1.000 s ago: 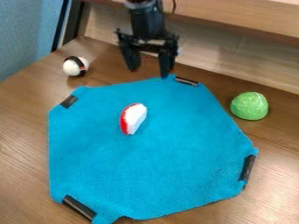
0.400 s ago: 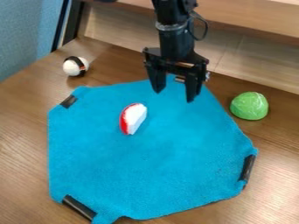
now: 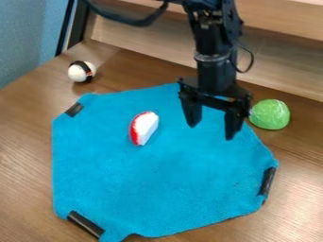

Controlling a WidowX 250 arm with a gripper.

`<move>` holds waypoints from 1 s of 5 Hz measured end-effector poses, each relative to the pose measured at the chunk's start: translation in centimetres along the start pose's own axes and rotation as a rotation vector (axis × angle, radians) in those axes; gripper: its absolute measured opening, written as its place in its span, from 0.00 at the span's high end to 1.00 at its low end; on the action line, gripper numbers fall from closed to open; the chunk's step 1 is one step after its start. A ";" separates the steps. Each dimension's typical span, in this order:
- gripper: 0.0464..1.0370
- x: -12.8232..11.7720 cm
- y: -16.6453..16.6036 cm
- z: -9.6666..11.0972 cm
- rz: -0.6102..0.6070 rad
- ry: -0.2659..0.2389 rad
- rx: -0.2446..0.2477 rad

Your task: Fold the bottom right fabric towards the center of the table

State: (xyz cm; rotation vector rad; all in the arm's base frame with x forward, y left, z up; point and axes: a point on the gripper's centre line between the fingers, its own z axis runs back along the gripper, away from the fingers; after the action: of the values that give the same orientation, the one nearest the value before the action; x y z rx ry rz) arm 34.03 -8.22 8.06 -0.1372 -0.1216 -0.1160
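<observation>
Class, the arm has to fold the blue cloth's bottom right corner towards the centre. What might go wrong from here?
The red-and-white piece lies on the cloth, so a tug might drag it or the fold might cover it.
The open hand hangs short of the black strip at the lower right corner, and may grab the wrong part.
The green ball sits just beside the cloth and could be knocked.
</observation>
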 end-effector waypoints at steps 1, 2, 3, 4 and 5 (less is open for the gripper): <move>0.04 0.0 -2.5 -0.3 -0.026 -0.015 -0.005; 0.04 -0.3 -4.3 -0.9 -0.038 -0.014 0.006; 0.04 -0.1 -5.2 -1.8 -0.026 -0.011 0.019; 0.04 0.0 -6.3 -2.8 -0.010 -0.006 0.031; 0.04 -0.2 -7.5 -4.4 -0.008 0.018 0.048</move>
State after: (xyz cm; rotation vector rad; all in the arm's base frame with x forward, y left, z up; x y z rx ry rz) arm 33.43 -16.24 4.67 -0.0877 -0.1064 -0.1220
